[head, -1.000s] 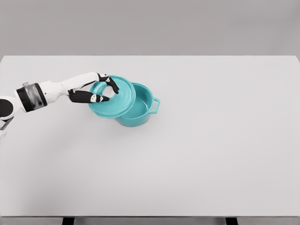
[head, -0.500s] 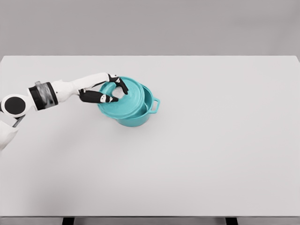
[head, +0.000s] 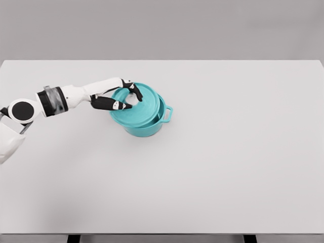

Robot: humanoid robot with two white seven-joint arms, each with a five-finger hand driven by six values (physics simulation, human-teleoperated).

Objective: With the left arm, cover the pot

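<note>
The lid (head: 137,105) hides most of the pot (head: 148,125); only the pot's right rim, a sliver of its inside, its lower wall and the right handle (head: 168,113) show. The lid's knob is hard to make out behind the fingers. The left hand (head: 117,97) reaches in from the left, its dark fingers (head: 115,105) curled around the knob area at the lid's centre, grasping the lid. The lid sits tilted over the pot, shifted a little left, so it is not seated flush. The pot stands on the white table (head: 228,152), left of centre toward the far edge.
</note>
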